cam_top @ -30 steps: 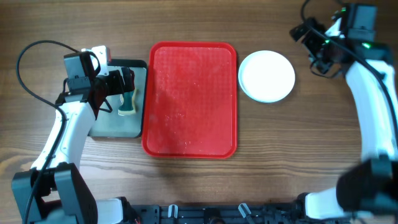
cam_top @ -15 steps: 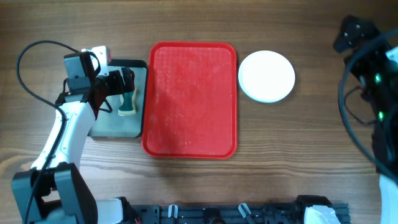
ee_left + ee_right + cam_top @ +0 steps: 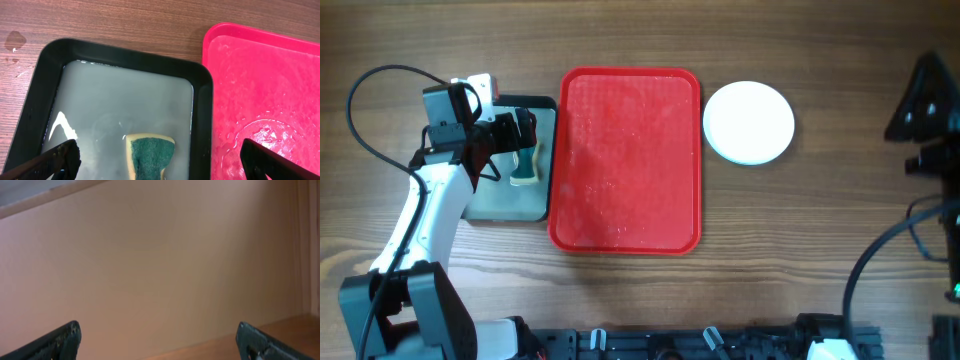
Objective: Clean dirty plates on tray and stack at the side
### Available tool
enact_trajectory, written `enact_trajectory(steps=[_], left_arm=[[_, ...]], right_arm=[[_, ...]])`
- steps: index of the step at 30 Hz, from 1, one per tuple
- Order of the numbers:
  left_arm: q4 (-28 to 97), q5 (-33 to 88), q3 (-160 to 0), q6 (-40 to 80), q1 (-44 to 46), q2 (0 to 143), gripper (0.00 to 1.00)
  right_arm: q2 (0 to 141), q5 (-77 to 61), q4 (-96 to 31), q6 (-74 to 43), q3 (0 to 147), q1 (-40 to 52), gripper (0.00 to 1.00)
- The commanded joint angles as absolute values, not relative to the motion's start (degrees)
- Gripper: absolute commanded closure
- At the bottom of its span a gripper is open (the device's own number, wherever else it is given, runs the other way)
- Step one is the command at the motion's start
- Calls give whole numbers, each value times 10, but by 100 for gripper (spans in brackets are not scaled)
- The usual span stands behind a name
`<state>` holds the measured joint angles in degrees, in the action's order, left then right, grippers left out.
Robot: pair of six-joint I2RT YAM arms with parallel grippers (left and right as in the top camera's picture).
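Note:
The red tray (image 3: 625, 160) lies at the table's middle with no plate on it; its wet surface shows in the left wrist view (image 3: 265, 90). A white plate (image 3: 749, 122) rests on the table right of the tray. No light blue plate shows. My left gripper (image 3: 523, 150) is open and hangs over the black-rimmed tray, its fingers (image 3: 160, 167) wide apart on either side of the sponge without touching it. My right arm (image 3: 923, 110) is raised at the far right edge. Its gripper (image 3: 160, 340) is open and empty, facing a plain brown surface.
The black-rimmed grey tray (image 3: 505, 205) holds cloudy water (image 3: 110, 105) and a yellow sponge with a green scrub face (image 3: 149, 156), left of the red tray. A cable loops over the table's left side (image 3: 360, 110).
My right arm has swung away from beside the white plate to the far right edge and lifted toward the camera. The left arm, sponge and plate have not moved.

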<state>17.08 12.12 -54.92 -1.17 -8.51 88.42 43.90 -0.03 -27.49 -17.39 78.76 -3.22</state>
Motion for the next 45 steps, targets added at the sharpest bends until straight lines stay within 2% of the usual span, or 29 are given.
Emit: enact_trajectory(steps=[1, 6, 11, 24, 29, 37, 45], left_arm=[[170, 130, -555, -6, -82, 880, 0], [170, 130, -555, -6, -82, 880, 0], [170, 130, -555, -6, -82, 880, 0], [170, 130, -555, -6, -82, 880, 0], [170, 130, -555, -6, -82, 880, 0], [170, 130, -555, -6, -82, 880, 0], [170, 130, -555, -6, -82, 880, 0]], right_arm=[[374, -14, -194, -126, 677, -30, 0], [267, -14, -25, -88, 488, -30, 0], [175, -14, 81, -90, 329, -30, 0], [6, -9, 102, -90, 95, -3, 0], [2, -9, 156, -90, 48, 11, 0], [2, -9, 157, -90, 7, 25, 0], [2, -11, 30, -68, 3, 37, 0]])
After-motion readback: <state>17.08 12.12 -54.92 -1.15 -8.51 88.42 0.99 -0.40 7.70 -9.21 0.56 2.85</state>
